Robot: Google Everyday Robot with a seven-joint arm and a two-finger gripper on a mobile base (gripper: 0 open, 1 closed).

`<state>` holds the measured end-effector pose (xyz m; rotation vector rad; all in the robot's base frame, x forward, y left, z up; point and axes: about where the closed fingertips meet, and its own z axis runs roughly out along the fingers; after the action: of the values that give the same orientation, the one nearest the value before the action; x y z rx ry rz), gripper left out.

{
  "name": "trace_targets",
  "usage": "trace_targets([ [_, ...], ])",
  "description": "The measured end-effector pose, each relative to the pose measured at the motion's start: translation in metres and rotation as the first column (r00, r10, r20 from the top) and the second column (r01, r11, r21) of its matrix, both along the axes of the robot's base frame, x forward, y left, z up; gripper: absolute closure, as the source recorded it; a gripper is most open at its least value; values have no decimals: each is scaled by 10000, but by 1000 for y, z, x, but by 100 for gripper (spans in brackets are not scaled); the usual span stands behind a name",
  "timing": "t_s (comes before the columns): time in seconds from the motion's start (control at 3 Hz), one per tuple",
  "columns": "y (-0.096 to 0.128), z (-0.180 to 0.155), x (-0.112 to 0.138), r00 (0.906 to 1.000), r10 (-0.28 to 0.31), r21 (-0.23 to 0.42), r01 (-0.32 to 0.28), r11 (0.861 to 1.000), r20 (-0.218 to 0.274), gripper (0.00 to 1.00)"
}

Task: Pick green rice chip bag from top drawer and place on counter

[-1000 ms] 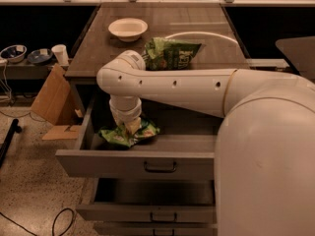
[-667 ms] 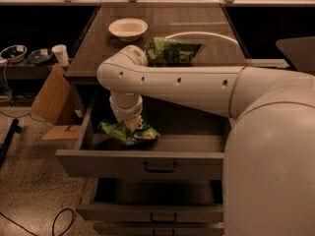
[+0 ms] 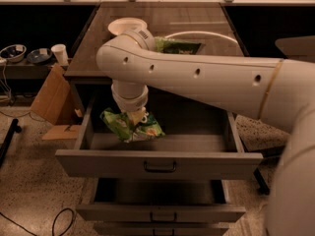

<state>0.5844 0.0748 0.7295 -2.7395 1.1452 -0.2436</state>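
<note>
The gripper [image 3: 134,116] grasps the crumpled top of the green chip bag [image 3: 133,128], likely light, soft, slippery foil, hanging over the open top drawer [image 3: 211,163] below the desk's [image 3: 172,16] front-left corner.

1 green rice chip bag [image 3: 132,128] | 1 gripper [image 3: 137,117] atop it | 3 drawers [image 3: 157,164]

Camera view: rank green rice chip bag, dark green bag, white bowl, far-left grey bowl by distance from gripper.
1. green rice chip bag, held by the gripper over the top drawer.
2. dark green bag and white bowl, on the counter: too close to call.
3. grey bowl, far left.
</note>
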Motion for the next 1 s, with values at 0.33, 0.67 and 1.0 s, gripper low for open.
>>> trace_targets([
  [0.33,-20,45,-16,9965,-676,-58,680,9977,493,100],
  [0.67,-36,78,-27,9903,-1087,-113,1101,9939,870,100],
  [1.0,-54,122,-43,9761,-1579,-341,1647,9858,1493,100],
])
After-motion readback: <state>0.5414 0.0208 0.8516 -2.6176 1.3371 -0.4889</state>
